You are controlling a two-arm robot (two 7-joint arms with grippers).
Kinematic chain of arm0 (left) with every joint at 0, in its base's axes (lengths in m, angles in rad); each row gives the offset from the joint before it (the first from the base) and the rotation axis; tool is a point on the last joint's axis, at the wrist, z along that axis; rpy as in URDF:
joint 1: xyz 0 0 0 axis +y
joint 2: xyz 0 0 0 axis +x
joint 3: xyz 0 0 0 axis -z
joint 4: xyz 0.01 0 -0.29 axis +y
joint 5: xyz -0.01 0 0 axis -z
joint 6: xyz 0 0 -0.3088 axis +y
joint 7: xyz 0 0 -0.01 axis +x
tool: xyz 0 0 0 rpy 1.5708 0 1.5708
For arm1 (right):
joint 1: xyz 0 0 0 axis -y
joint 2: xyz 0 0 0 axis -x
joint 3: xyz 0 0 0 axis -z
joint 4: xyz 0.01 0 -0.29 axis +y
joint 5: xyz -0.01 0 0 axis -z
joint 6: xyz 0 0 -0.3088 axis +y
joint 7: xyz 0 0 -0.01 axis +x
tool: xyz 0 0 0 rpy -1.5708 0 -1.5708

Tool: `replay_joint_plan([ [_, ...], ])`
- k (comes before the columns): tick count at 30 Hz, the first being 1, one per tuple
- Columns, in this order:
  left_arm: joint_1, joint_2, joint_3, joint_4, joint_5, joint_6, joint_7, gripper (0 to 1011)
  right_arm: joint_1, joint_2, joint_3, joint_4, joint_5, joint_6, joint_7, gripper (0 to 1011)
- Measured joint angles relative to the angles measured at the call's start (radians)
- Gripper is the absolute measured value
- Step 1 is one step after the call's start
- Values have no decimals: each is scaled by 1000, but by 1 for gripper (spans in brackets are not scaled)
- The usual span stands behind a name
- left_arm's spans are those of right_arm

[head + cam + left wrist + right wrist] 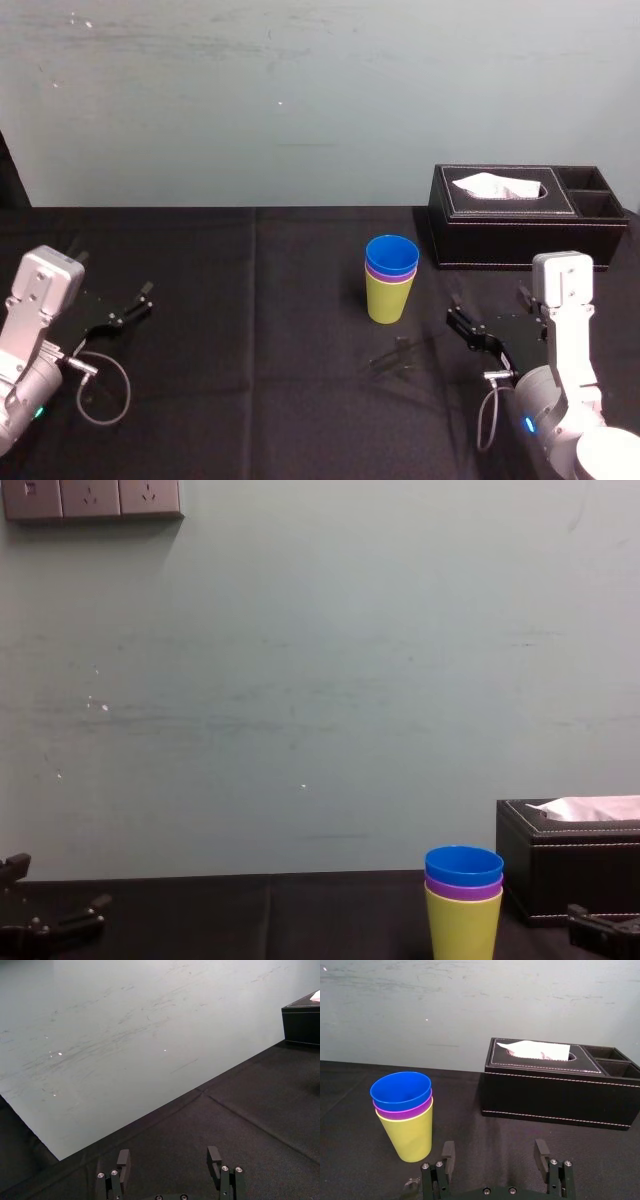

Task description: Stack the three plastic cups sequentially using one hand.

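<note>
Closest up is my right claw [494, 1152], fingers spread wide apart with nothing between them, hanging low over the black worktop [250, 300]. It's near the cups but not touching them, a bit nearer me and off to their right.

So, progress report: looks like the job is basically done. All three cups are nested into one upright tower. The yellow-green cup [412, 1135] sits on the worktop as the base, the purple cup [402, 1111] is tucked inside it with just a band of rim showing, and the blue cup [401, 1091] sits inside that on top. The rims line up pretty evenly from the side, so I'd say nothing is cocked or half-seated. The tower stands around the middle of the worktop, near the black tissue box [555, 1090] but apart from it, on its left and closer to me.

My left claw [169, 1156] is parked way over on the left side, also gaping open and empty, well apart from everything.

As far as I can judge there's nothing left to stack. Maybe just pull the right arm back to rest.
</note>
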Motion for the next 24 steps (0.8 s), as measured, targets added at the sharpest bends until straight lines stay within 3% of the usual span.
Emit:
replay_joint_plan([
  [24,0,0,0,0,0,0,0,1000,1,2,0,-3,3,-5,1,1003],
])
